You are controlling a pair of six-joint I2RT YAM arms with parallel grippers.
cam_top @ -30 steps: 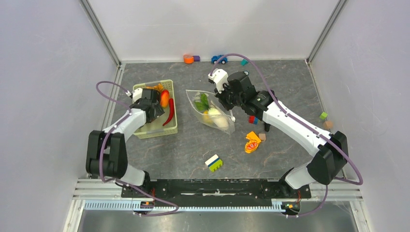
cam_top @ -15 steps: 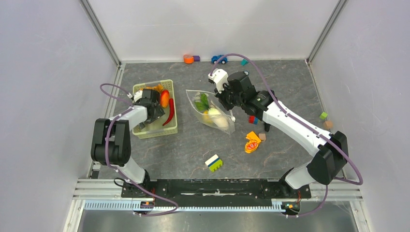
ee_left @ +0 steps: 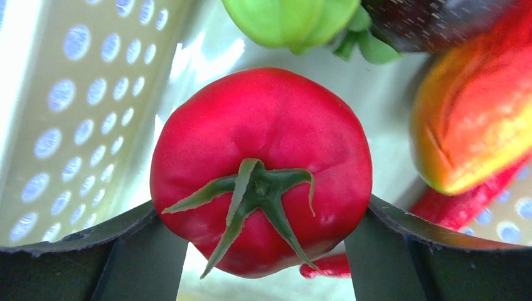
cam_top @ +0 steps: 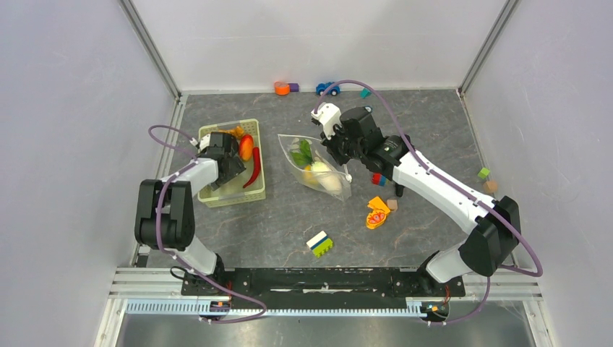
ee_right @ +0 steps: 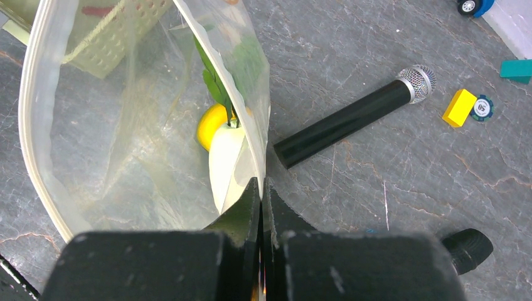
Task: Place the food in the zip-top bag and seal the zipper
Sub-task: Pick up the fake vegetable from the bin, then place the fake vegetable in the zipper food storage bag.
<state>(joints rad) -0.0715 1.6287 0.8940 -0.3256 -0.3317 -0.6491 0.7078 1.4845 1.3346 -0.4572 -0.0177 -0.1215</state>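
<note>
Your left end effector (ee_left: 260, 248) pinches red tomato (ee_left: 260, 163) in basket (cam_top: 217, 196) beside chili (cam_top: 253, 168); right end effector (ee_right: 260, 200) clamps zip-top bag (ee_right: 125, 144) rim, yellow, white, green food (ee_right: 224, 160) inside.

Slotted basket (cam_top: 233, 196), microphone (ee_right: 354, 116), building blocks (cam_top: 319, 243).

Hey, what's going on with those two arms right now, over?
Left gripper shut on red tomato inside green basket. Right gripper pinches zip-top bag rim, mouth held open. Yellow and white pieces already bagged. Nothing blocking the mouth.
</note>
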